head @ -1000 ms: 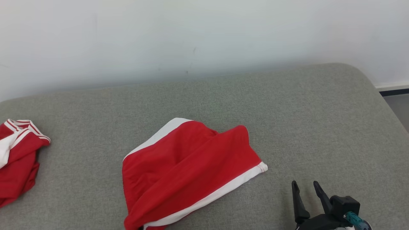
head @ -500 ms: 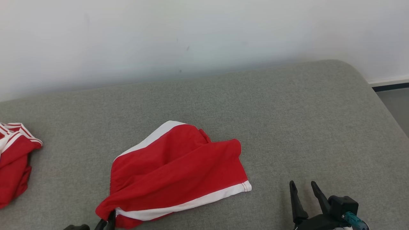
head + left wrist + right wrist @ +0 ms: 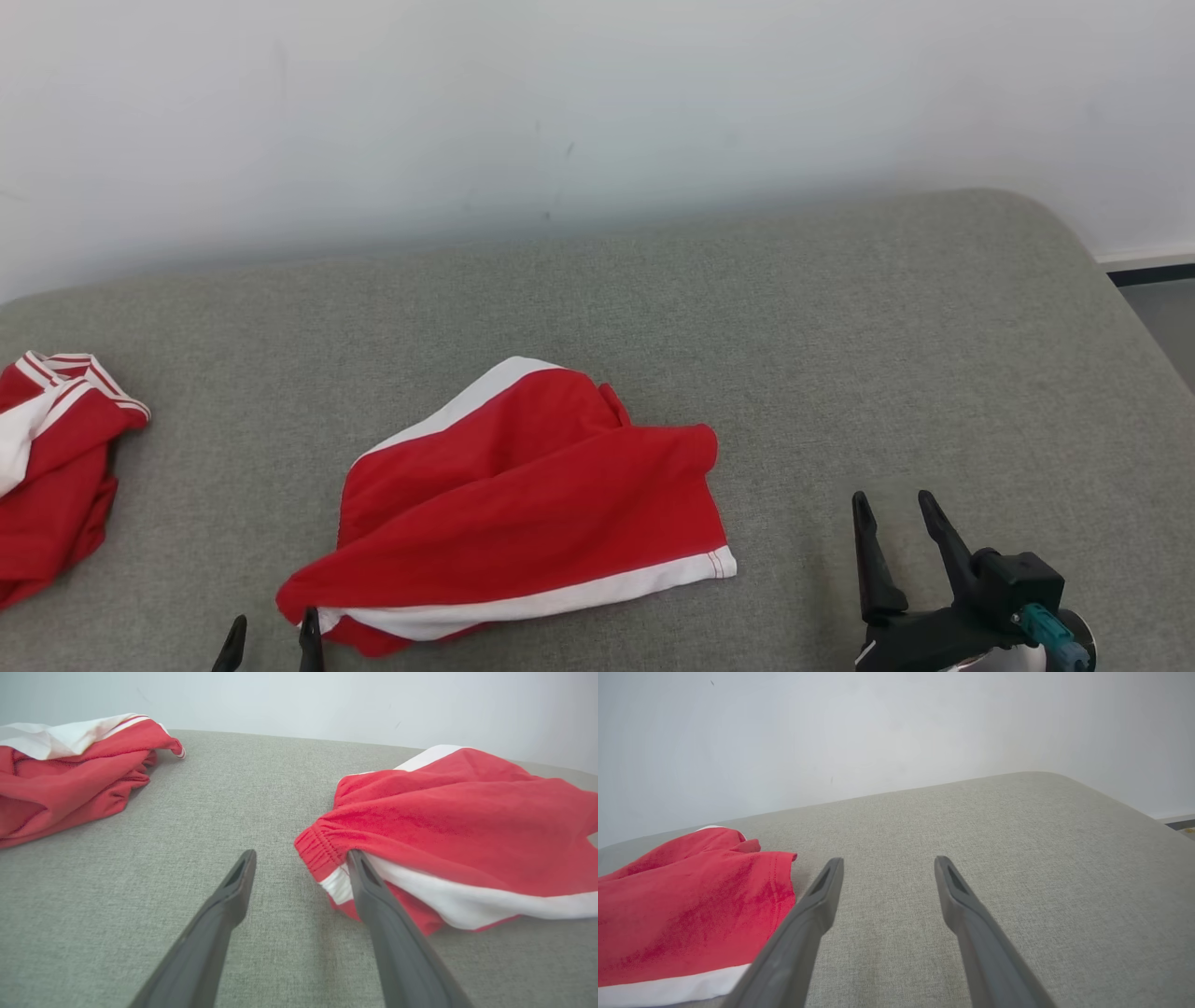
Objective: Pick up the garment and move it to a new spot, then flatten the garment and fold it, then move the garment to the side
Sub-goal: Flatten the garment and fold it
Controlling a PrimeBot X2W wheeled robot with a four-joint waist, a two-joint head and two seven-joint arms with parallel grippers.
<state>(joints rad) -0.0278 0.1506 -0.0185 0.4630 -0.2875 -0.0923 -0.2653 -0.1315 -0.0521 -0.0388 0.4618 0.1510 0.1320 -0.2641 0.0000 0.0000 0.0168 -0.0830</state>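
Your left gripper (image 3: 301,856) stands with its two dark, tapered fingers spread. In the left wrist view, the finger at that view's right touches the gathered elastic band of the red shorts with white side stripes (image 3: 458,826), and no cloth lies between the jaws. The head view places the same fingertips at its bottom edge, just beside the shorts' near corner. Your right gripper (image 3: 892,504) is likewise spread and empty, over bare grey woven upholstery (image 3: 840,327) and near the shorts' stitched white hem. The red jersey shirt with white sleeve and red-and-white striped trim (image 3: 56,467) lies crumpled at the cushion's left edge, well apart from both grippers. The left wrist view adds its soft, bunched folds.
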